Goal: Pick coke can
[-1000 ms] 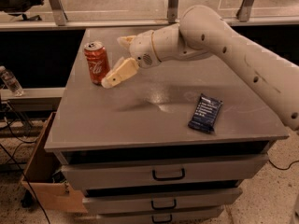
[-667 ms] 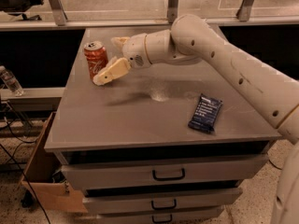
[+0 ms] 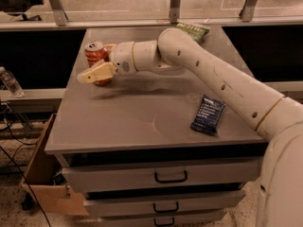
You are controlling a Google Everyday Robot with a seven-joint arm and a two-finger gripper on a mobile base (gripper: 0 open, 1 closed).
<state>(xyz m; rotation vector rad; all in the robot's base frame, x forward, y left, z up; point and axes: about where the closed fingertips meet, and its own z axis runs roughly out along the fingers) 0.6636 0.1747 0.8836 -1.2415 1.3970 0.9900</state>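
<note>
The coke can, red-orange with a silver top, stands upright at the far left of the grey table top. My gripper has reached it from the right, on the end of the white arm. Its jaws are open and straddle the can. The cream near finger lies across the front of the can. The far finger shows just behind the can on its right. The can rests on the table.
A dark blue snack bar wrapper lies at the right front of the table. A green chip bag lies at the back, behind the arm. A water bottle stands on a ledge at the left. A cardboard box sits on the floor beside the drawers.
My gripper has moved left to the can. It was beside the can on its right; now its fingers stand on either side of it. The can has not moved.
</note>
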